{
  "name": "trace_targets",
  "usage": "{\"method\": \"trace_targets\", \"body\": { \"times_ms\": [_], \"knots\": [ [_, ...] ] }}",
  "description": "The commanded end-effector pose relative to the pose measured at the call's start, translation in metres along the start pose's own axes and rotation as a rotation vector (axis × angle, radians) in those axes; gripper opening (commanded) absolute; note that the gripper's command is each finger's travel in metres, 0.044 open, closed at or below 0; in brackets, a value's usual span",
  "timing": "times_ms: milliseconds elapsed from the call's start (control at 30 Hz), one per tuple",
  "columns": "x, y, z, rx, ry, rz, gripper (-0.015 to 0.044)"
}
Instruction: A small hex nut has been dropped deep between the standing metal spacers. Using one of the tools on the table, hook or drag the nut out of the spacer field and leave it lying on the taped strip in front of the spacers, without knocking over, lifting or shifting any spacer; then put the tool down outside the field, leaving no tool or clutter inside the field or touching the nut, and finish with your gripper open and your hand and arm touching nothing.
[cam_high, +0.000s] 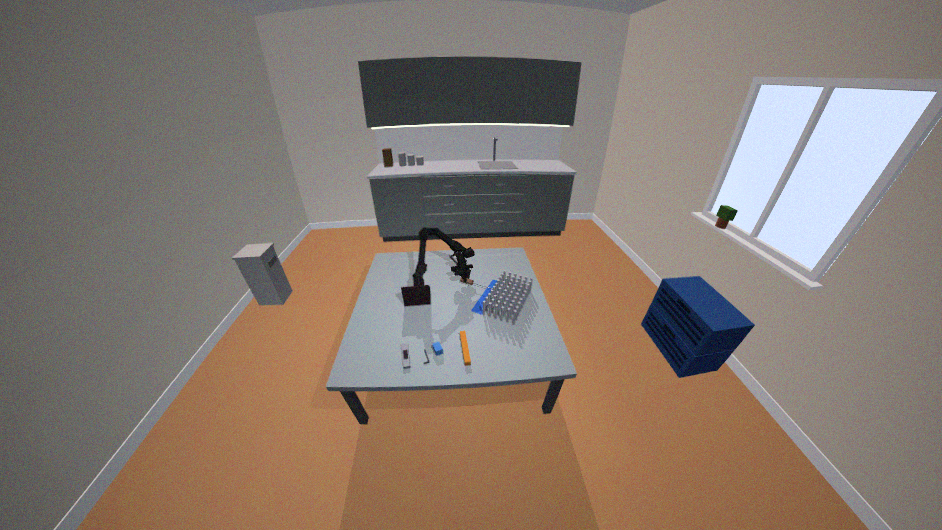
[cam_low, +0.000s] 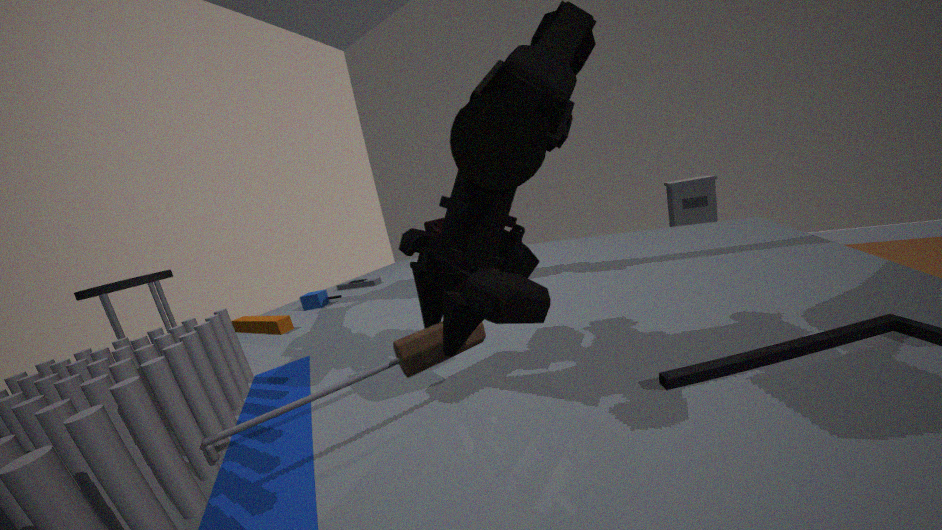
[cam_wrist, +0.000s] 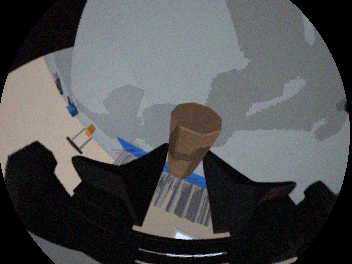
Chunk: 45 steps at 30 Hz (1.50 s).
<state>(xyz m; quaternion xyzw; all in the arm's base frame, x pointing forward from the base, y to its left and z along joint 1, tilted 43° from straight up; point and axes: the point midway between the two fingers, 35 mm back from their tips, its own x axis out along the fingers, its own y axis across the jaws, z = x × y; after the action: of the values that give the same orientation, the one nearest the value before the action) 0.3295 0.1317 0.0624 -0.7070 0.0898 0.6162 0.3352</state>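
My gripper (cam_high: 466, 280) (cam_low: 442, 339) (cam_wrist: 186, 149) is shut on the wooden handle of a hook tool (cam_low: 409, 354) (cam_wrist: 196, 125), low over the table. The tool's thin grey rod slants down across the blue taped strip (cam_high: 478, 308) (cam_low: 293, 375) (cam_wrist: 131, 147). Its short bent tip is at the front row of the metal spacers (cam_high: 507, 296) (cam_low: 98, 435) (cam_wrist: 192, 202); I cannot tell whether it touches one or is between them. The spacers in view stand upright. The hex nut is not visible; the spacers may hide it.
A black angled bar (cam_low: 777, 352) lies on the table (cam_low: 579, 487). An orange bar (cam_high: 465, 348) (cam_low: 263, 324) (cam_wrist: 90, 130), a blue block (cam_high: 437, 348) (cam_low: 314, 299) (cam_wrist: 72, 109), a small dark bent piece (cam_high: 426, 356) and a grey flat item (cam_high: 405, 355) (cam_low: 359, 283) lie away from the spacers.
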Motion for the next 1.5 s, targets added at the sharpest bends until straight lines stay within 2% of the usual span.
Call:
{"method": "trace_targets", "body": {
  "times_ms": [0,1467],
  "knots": [
    [0.002,0.0,-0.006,-0.001,0.009,0.002,0.0],
    [0.016,-0.001,-0.036,-0.004,0.011,0.001,0.0]
  ]
}}
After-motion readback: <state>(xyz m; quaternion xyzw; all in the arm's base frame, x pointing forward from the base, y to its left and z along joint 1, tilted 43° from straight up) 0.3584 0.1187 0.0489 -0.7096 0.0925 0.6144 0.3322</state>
